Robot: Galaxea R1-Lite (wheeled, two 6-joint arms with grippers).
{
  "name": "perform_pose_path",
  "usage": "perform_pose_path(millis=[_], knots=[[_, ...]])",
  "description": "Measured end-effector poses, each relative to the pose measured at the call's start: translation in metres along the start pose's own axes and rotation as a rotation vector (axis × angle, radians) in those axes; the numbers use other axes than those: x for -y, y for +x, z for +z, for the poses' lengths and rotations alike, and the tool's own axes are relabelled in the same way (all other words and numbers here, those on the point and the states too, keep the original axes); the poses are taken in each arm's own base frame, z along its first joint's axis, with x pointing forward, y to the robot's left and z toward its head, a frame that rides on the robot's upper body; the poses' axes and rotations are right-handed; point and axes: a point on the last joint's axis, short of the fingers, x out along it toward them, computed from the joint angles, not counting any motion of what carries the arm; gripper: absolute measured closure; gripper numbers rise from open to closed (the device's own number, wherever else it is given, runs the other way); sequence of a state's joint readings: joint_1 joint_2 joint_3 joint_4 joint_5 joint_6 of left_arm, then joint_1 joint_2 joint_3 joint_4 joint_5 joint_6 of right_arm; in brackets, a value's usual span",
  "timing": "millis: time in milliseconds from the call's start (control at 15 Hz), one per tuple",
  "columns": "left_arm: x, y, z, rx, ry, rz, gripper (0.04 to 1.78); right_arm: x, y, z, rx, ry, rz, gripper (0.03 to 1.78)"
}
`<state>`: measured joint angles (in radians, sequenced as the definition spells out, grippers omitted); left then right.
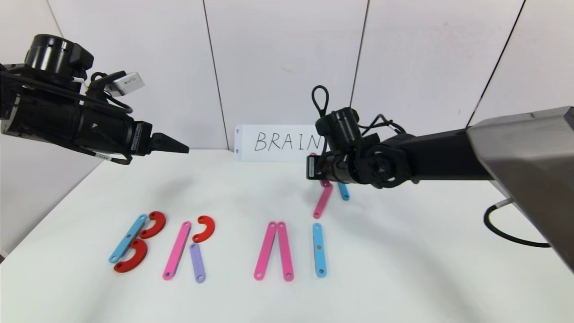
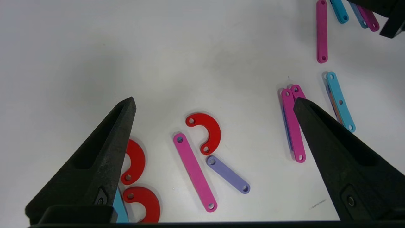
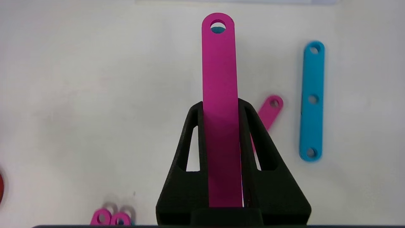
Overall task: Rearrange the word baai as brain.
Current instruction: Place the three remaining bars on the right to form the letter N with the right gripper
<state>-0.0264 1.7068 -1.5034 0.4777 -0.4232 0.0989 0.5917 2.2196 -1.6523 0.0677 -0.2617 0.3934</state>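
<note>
Left pincer (image 1: 172, 144): raised above the left part of the counter (image 1: 403, 269), well clear of the pieces, its fingers spread wide and holding nothing.
Letter B (image 1: 134, 242): lies at the left end of the row, a light-blue strip (image 1: 128, 237) with two red curves (image 1: 152, 224) against its right side, one behind the other.
Letter R (image 1: 190, 249): just right of the B; a pink strip (image 1: 177, 250), a red curve (image 1: 204, 229) by its far end and a short purple strip (image 1: 197, 262) slanting off below that curve.
Letter A (image 1: 274, 251): two pink strips meeting at their far ends and spreading apart toward the near edge; a crossbar is not seen.
Letter I (image 1: 319, 249): a single light-blue strip standing just right of the A.
Loose pieces: a pink strip (image 1: 323, 201) and a blue strip (image 1: 343, 191) lie behind the I, partly under the right arm.
Right pincer (image 3: 221, 109): above the counter behind the I, clamped tight on a long pink strip (image 3: 220, 95) that sticks out past its fingertips.
White card (image 1: 278, 142): stands at the back against the wall, with BRAIN handwritten in black.
</note>
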Motion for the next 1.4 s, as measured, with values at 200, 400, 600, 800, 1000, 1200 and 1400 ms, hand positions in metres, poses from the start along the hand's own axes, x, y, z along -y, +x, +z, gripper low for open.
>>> perform_pose_path(millis=[200,400,600,800,1000,1200,1400], knots=[[0.001,0.000,0.000,0.000,0.001,-0.001,0.08,0.017,-0.030,-0.017,-0.056,0.000,-0.025,1.51],[0.001,0.001,0.000,-0.002,0.002,-0.003,0.08,0.034,-0.055,-0.041,-0.111,0.014,-0.051,1.51],[0.001,0.001,0.000,-0.004,0.001,-0.003,0.08,0.048,-0.065,-0.062,-0.141,0.045,-0.072,1.51],[0.001,0.001,-0.001,-0.004,0.001,-0.004,0.08,0.055,-0.066,-0.076,-0.145,0.075,-0.079,1.51],[0.001,0.002,-0.001,-0.006,0.001,-0.004,0.08,0.058,-0.063,-0.087,-0.175,0.106,-0.095,1.51],[0.001,0.002,-0.001,-0.007,0.000,-0.004,0.08,0.058,-0.059,-0.095,-0.203,0.104,-0.107,1.51],[0.001,0.002,-0.001,-0.007,0.001,-0.005,0.08,0.058,-0.054,-0.101,-0.218,0.103,-0.116,1.51]])
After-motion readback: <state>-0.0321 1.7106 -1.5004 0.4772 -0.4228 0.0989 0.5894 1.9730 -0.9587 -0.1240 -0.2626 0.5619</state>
